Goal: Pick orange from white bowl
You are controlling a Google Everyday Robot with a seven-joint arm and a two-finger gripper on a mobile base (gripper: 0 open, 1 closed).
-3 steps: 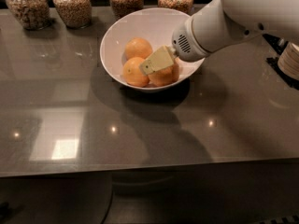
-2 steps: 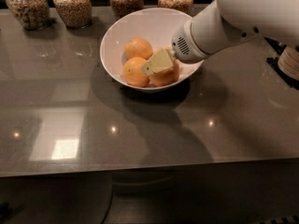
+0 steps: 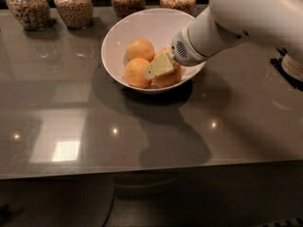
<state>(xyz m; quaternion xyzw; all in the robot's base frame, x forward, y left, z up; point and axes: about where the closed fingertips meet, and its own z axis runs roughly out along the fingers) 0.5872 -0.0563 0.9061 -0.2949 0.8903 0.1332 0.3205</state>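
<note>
Grey, glossy surface [image 3: 142, 141] is spread under everything. From the right it is crossed by the white arm [image 3: 246, 13], angled downward so the bowl's inside can be reached. The white bowl [image 3: 118, 37] is set just before 4 grain jars [image 3: 73, 6]. 3 oranges [image 3: 140, 48] are cradled inside; the hand [image 3: 160, 65] is laid against the rightmost orange [image 3: 168, 79], though whether it is gripped cannot be told.

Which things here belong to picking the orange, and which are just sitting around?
Part of the job:
white bowl
oranges inside it
pincer, down in the bowl against the oranges

Just lying about:
grain jars, four in a row behind the bowl
table
</note>
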